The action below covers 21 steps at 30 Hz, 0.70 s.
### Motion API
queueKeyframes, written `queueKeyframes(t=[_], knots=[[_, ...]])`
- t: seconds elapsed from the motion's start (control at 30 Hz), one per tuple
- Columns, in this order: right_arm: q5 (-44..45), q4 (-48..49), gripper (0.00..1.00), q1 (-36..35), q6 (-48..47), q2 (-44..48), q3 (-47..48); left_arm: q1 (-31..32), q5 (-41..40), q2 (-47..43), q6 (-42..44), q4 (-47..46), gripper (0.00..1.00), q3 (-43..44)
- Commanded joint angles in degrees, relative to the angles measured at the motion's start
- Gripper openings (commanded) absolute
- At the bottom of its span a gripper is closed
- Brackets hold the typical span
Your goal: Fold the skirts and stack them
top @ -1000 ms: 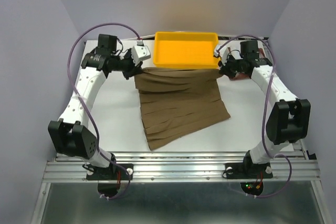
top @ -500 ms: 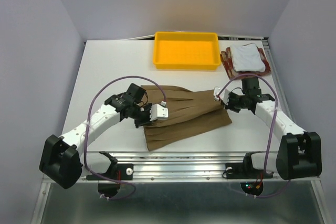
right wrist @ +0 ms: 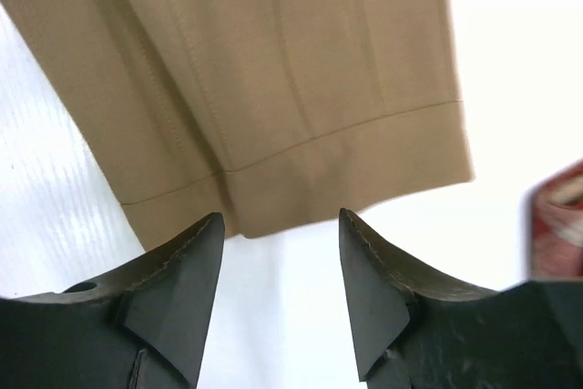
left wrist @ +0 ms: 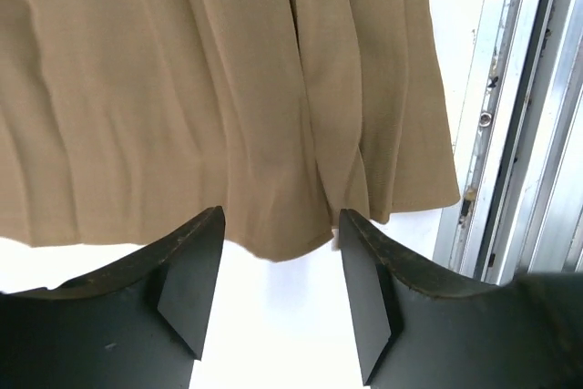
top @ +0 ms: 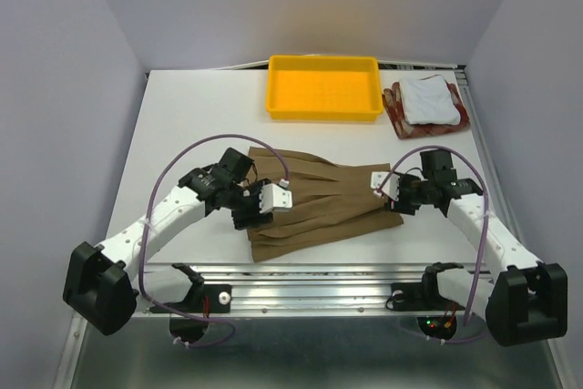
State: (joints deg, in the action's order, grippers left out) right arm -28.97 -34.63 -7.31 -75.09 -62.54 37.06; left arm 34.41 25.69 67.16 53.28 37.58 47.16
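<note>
- The tan skirt lies doubled over in the lower middle of the top view. Its lower left corner is near the rail at the counter's edge.
- The white skirt sits folded on the checked skirt at upper right, just beside the tray.
- The left claw stands partly open and holds nothing. The skirt's edge lies just ahead of its jaws.
- The right claw is likewise partly open and empty, at the hemmed corner on the skirt's right side.
- Risk: a fingertip could catch the loose top layer as a claw lifts off, which would drag the fold open.
- Risk: the layers look stepped at lower left. A later pinch there may take only one layer, so the next fold would go skewed.
- Risk: the pleats may spring and fan out, leaving a lumpy bundle that sits badly on the stack.
- Risk: a pull toward the bottom of the frame could slide the near corner onto the rail.
</note>
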Motion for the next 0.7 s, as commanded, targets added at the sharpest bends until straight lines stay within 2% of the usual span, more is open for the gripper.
queueKeyframes(t=[0.0, 0.13, 0.23, 0.37, 0.4, 0.47, 0.67], knots=[[-2.0, -3.4, 0.59, -0.2, 3.5, 3.7, 6.4, 0.3, -0.1, -3.0, -2.4, 2.7, 0.65, 6.9], [-4.8, -2.8, 0.59, -0.2, 11.7, 1.5, 10.0, 0.8, -0.6, 4.1, -8.8, -0.8, 0.59, 9.1], [-5.4, -2.2, 0.58, -0.2, 17.1, -7.6, 15.0, 0.8, -2.2, 10.9, -15.5, -6.3, 0.49, 9.1], [-6.8, -5.0, 0.52, -0.9, 21.6, -18.4, 22.0, 0.8, -5.1, 19.8, -21.4, -9.7, 0.4, 9.6], [-6.3, -5.6, 0.48, -1.0, 22.3, -20.3, 23.7, 0.4, -5.2, 23.6, -22.1, -9.4, 0.36, 10.8], [-5.5, -4.8, 0.47, -1.5, 22.7, -24.5, 24.3, -0.4, -5.9, 26.9, -22.8, -9.7, 0.35, 12.4], [-1.3, -1.2, 0.43, -2.7, 21.8, -29.5, 20.6, -7.0, -9.6, 37.5, -17.2, -10.6, 0.27, 19.6]])
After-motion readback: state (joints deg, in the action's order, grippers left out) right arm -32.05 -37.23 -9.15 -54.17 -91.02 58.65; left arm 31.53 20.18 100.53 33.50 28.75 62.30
